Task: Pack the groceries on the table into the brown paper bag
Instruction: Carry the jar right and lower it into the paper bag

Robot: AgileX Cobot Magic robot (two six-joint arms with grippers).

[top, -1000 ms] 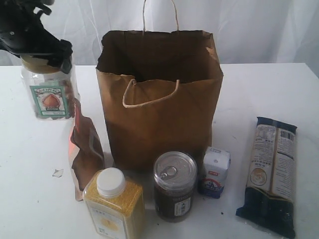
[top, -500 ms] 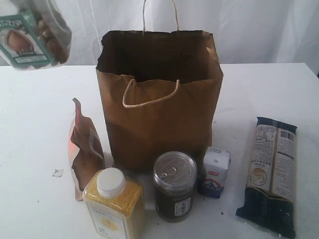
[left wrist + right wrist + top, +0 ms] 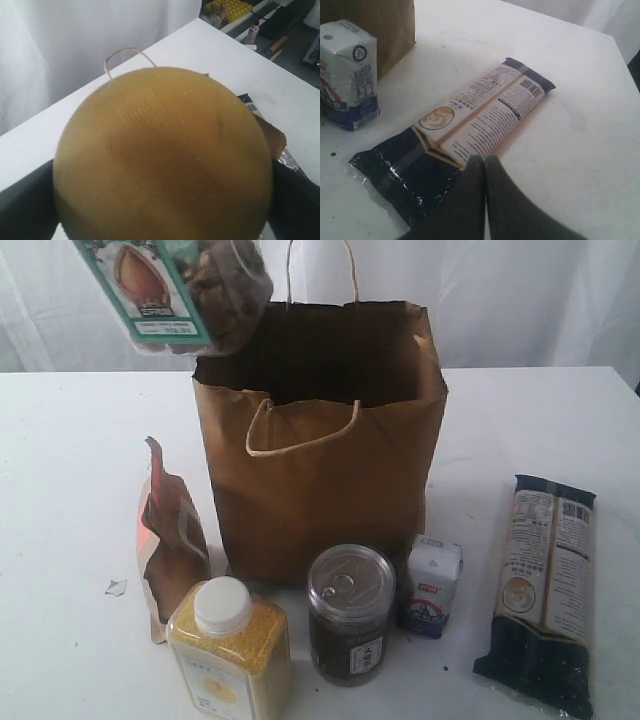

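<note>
At the upper left of the exterior view, the gold-lidded clear jar (image 3: pixel 175 290) hangs tilted just above the brown paper bag's (image 3: pixel 320 470) left rim. The left hand (image 3: pixel 162 210) spans wide around its lid, apparently to lower it inside. On the table (image 3: pixel 60 440) stand 5 more groceries: brown pouch (image 3: pixel 172 540), yellow-grain bottle (image 3: pixel 228 650), pull-tab can (image 3: pixel 350 615), small carton (image 3: pixel 430 585), noodle packet (image 3: pixel 545 590). The right hand (image 3: pixel 485 195) hovers near the packet, pinched closed and empty.

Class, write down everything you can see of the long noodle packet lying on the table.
The noodle packet is long, flat, glossy plastic: dark navy at both ends, with two cream label panels, a barcode and a round gold emblem. It lies flat on the white table, right of the paper bag and apart from the small carton. The shut right gripper hangs by its dark end; only the table is seen touching it.
</note>
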